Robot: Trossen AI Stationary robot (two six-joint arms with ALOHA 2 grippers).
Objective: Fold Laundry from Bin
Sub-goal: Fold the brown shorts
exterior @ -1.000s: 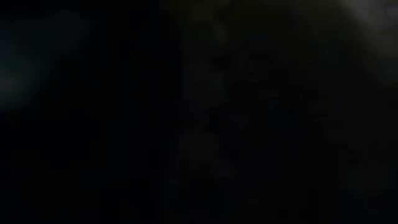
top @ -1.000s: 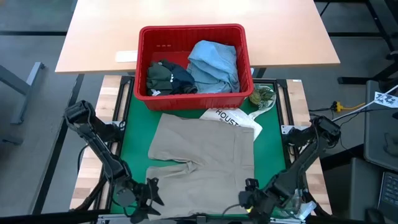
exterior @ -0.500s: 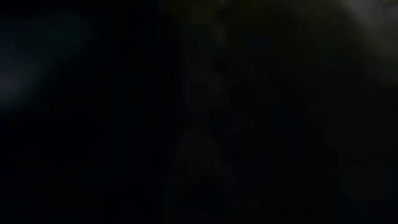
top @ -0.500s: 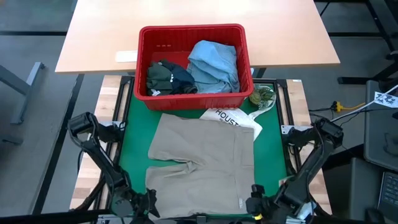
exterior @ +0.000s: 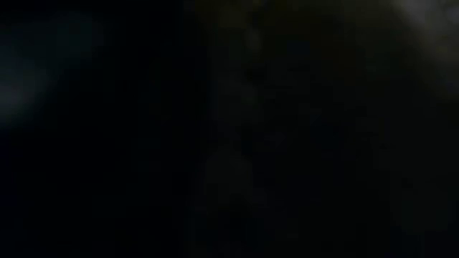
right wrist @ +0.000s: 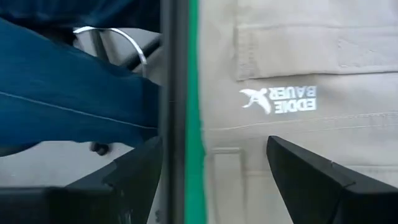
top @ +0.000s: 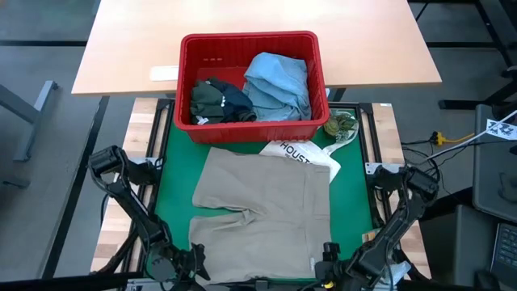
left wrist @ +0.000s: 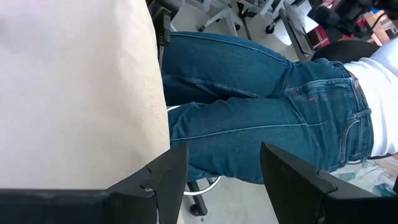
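A beige garment [top: 258,210] lies spread flat on the green mat [top: 174,186], with its near edge at the table's near edge. My left gripper [top: 192,265] stands open at the garment's near left corner; the left wrist view shows the beige cloth [left wrist: 74,93] beside the gripper [left wrist: 224,180]. My right gripper [top: 327,271] is open over the near right corner, above the labelled cloth [right wrist: 280,99] in its wrist view [right wrist: 214,180]. The red bin [top: 250,39] at the far side holds a light blue shirt [top: 279,85], a dark olive garment [top: 212,95] and a navy one [top: 238,101].
A white tote bag [top: 303,153] lies between the bin and the beige garment. A green patterned bundle [top: 341,125] sits at the mat's far right corner. A person in jeans [left wrist: 261,112] stands just off the near edge. The low view is dark.
Both grippers have sunk and gone toward the table's near edge, down to the beige garment's near corners. The left one came to rest first and the right one kept moving. Both stay open. The garment has not moved.
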